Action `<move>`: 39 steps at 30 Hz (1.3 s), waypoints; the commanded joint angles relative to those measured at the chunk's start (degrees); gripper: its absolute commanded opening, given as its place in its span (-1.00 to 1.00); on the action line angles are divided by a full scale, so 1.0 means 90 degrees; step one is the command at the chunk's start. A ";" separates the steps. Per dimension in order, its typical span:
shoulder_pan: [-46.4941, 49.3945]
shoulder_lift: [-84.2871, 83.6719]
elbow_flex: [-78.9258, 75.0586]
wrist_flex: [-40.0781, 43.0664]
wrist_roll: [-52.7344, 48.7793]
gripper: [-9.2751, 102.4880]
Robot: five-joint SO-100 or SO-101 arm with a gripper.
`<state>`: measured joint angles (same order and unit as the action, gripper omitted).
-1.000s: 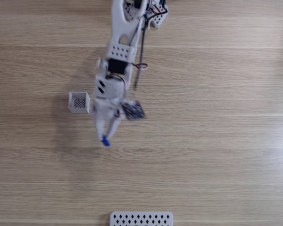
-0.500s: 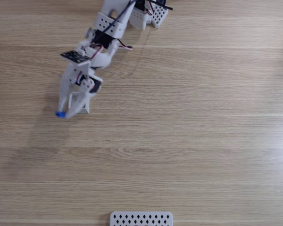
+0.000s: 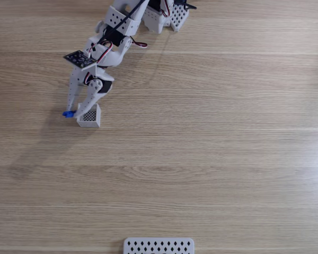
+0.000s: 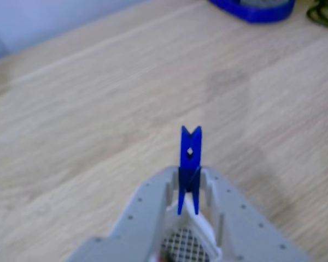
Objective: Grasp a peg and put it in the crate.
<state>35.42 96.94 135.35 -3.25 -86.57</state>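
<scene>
We see gripper [image 3: 73,112] clamped on peg [image 3: 68,113], blue tip poking out beyond fingertips in fixed view. Crate [image 3: 89,117] just beside, partly under fingers, on wooden tabletop [image 3: 228,132]. Other view: peg [image 4: 189,164] upright between fingers, crate mesh [image 4: 186,245] below.

There is one peg [image 3: 69,114], bright blue, pinched between the two fingers of the one hand [image 3: 73,114]; the other view shows the same single peg [image 4: 189,164] standing up out of the hand [image 4: 189,188]. There is one crate [image 3: 89,116], small, white and square, just beside the hand's tips in the fixed view, and the other view shows one mesh-bottomed box [image 4: 187,244] directly beneath the hand. One wide white perforated panel [image 3: 158,246] lies well apart from the hand, at the bottom edge of the fixed view. One arm [image 3: 114,37] carries the hand. One wooden bench [image 3: 228,148] lies under it all.
</scene>
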 commanded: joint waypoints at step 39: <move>0.0020 0.0967 -0.0234 0.0547 -0.0068 -0.85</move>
<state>35.42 99.05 135.35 1.58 -86.57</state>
